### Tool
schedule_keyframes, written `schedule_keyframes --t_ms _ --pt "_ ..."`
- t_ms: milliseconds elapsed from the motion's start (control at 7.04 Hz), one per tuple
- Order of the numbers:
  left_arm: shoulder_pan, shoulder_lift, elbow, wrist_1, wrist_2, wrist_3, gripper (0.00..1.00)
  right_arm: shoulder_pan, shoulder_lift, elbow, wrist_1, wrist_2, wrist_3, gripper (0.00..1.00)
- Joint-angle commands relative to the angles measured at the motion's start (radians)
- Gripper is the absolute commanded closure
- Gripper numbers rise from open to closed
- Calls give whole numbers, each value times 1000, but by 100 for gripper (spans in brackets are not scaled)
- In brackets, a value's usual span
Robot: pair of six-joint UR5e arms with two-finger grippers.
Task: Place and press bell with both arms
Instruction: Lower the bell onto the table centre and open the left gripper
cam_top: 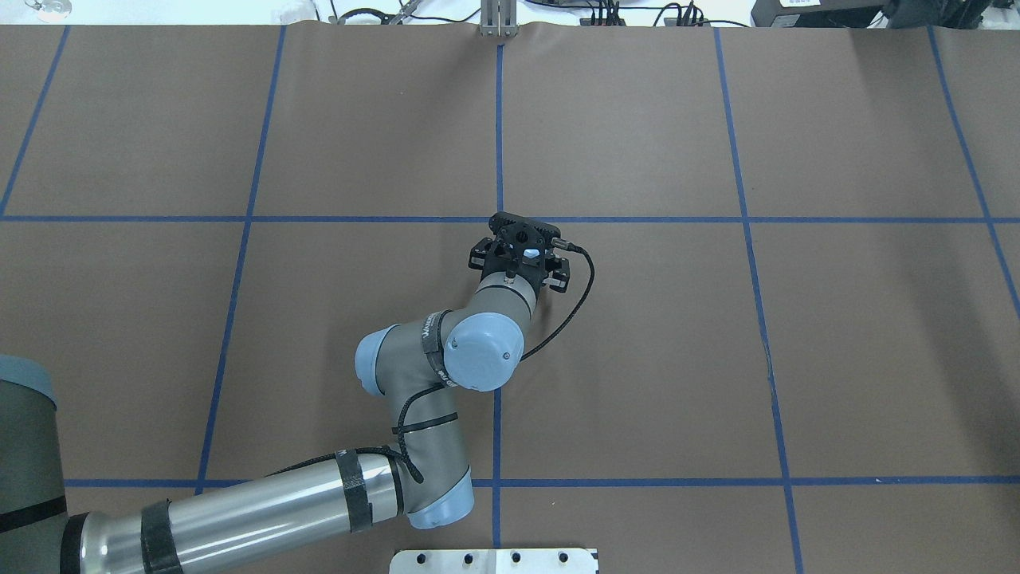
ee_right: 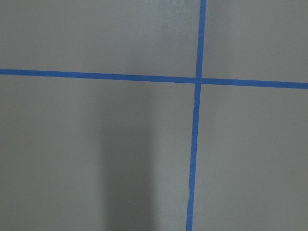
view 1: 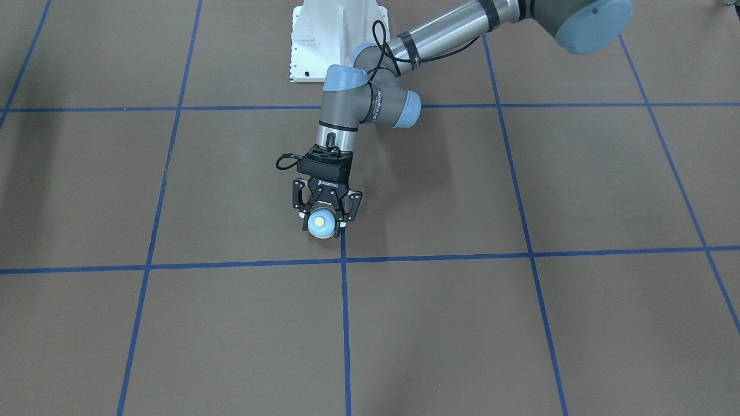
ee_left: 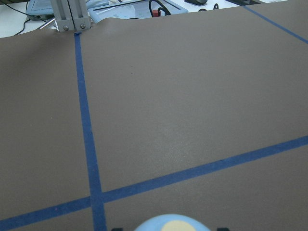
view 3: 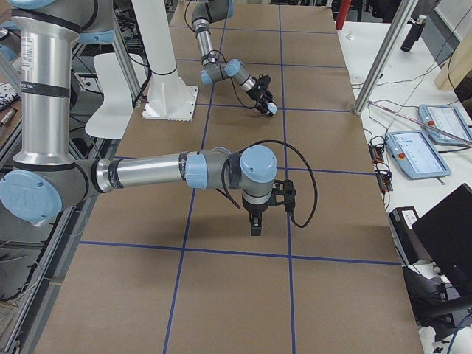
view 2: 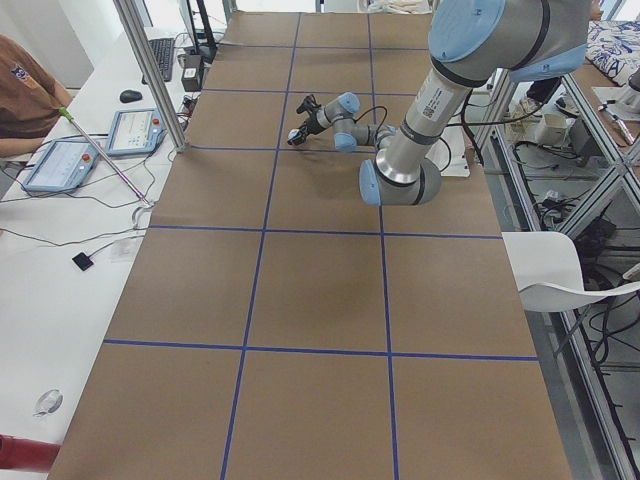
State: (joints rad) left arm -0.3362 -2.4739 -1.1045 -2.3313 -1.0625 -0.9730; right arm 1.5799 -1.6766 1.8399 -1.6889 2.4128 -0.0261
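Note:
The light-blue bell (view 1: 322,223) with its cream button sits between the fingers of my left gripper (view 1: 324,219), which is shut on it near the table's middle, beside a crossing of blue tape lines. I cannot tell whether the bell touches the table. Its top shows at the bottom edge of the left wrist view (ee_left: 173,224) and far off in the exterior right view (view 3: 271,109). In the overhead view the left gripper (cam_top: 518,243) hides most of it. My right gripper (view 3: 253,225) points down over the table, well apart from the bell. It is open.
The white pedestal (view 1: 338,40) stands at the robot's side of the table. Blue tape lines (view 1: 344,323) divide the brown table. An aluminium post (view 3: 383,59) and tablets (view 3: 413,151) stand on the operators' side. A person (view 2: 25,90) sits at the desk.

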Motion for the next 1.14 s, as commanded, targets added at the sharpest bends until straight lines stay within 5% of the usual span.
schedule_keyframes --t_ms 0,142,710,995 --pt "-4 0 0 1 -2 -3 41 0 -2 7 0 0 0 0" --pt "-4 1 -1 1 -1 -7 0 0 0 7 0 0 0 0" --pt "-9 0 -12 -6 -1 -21 0 0 0 13 2 0 0 0" --pt "-76 -10 -56 10 -107 -59 0 0 21 15 0 0 0 0"
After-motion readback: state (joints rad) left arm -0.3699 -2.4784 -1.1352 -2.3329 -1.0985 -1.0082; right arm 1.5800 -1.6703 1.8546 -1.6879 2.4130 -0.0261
